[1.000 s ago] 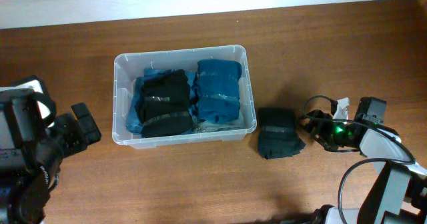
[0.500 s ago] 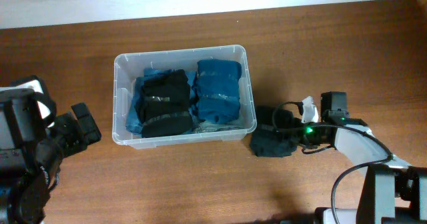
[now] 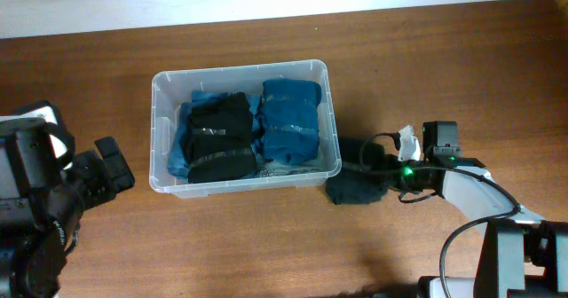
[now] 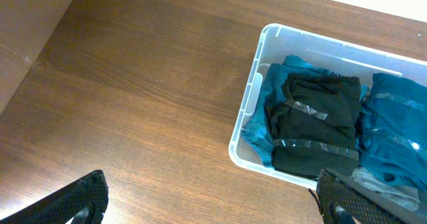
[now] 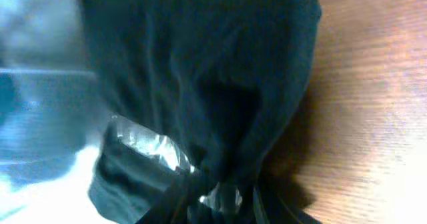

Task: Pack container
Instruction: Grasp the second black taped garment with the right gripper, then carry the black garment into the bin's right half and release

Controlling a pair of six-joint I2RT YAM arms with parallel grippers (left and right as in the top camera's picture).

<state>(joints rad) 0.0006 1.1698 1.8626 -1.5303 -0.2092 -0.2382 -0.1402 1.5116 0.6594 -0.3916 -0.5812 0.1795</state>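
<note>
The container (image 3: 240, 68), a clear plastic bin, stands left of the table's middle. It holds a black cloth bundle (image 3: 217, 138) and a blue one (image 3: 290, 121), both taped. The same bin (image 4: 248, 114) fills the right of the left wrist view. A third dark taped bundle (image 3: 351, 191) lies on the wood against the bin's right wall. My right gripper (image 3: 369, 176) is pinched onto its right side; in the right wrist view its fingers (image 5: 220, 201) have closed into the dark cloth (image 5: 220, 71). My left gripper (image 3: 114, 165) hovers wide open left of the bin, holding nothing (image 4: 213, 207).
The bin's clear wall (image 5: 40, 104) is blurred and close on the left of the right wrist view. Bare brown tabletop (image 3: 266, 245) lies in front of the bin, and a pale wall strip (image 3: 177, 1) runs along the far edge.
My right arm has reached left over the dark bundle and its jaws have closed on it. The bundle has shifted left toward the bin and bunched up. The left arm has stayed still.
</note>
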